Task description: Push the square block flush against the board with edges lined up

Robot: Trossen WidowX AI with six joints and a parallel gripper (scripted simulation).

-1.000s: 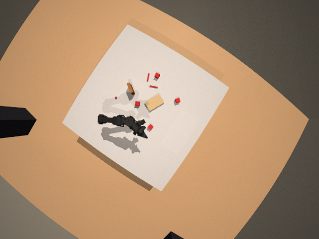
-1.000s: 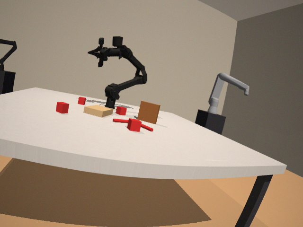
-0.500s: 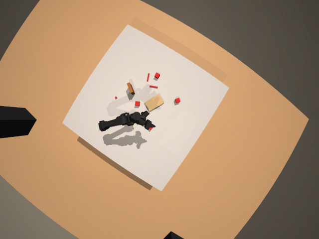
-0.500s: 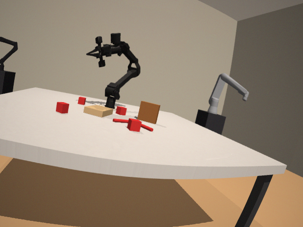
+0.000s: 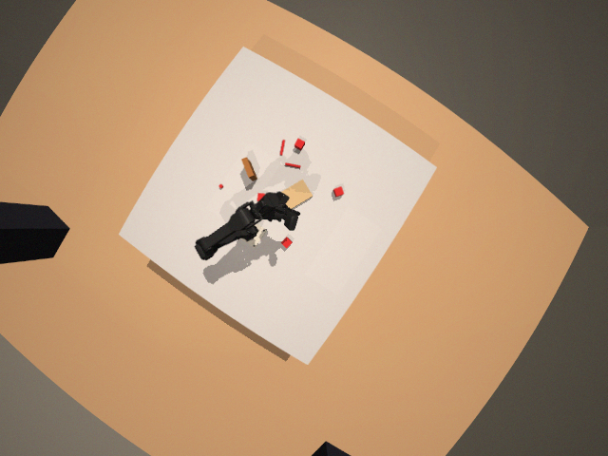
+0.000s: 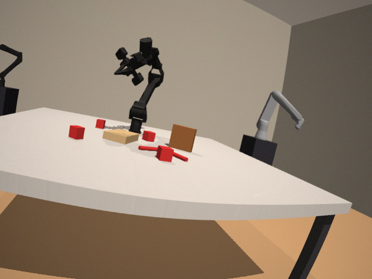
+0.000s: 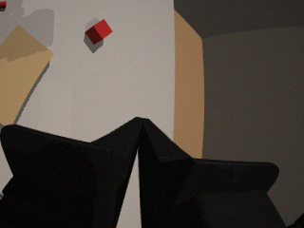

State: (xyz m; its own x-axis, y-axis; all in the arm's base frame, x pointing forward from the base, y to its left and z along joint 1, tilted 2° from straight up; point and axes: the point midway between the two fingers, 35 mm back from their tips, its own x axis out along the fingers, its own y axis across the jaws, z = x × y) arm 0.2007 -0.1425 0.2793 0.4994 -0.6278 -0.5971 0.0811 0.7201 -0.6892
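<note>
The brown square block (image 5: 248,168) (image 6: 182,138) stands upright on a narrow side, apart from the board. The tan board (image 5: 301,191) (image 6: 120,135) (image 7: 24,76) lies flat; the arm covers part of it in the top view, and only part shows in the wrist view. My gripper (image 5: 296,213) (image 6: 115,73) (image 7: 141,124) is shut and empty, its fingertips together. It hangs high above the table, touching neither part.
A red cube (image 5: 260,197) (image 6: 148,136) lies between block and board. Another red cube (image 5: 338,191) (image 6: 76,132) (image 7: 100,31) lies beyond the board. Two more cubes (image 5: 299,143) (image 5: 286,242), two red rods (image 5: 282,147) (image 5: 293,165) and a tiny red piece (image 5: 220,186) lie around.
</note>
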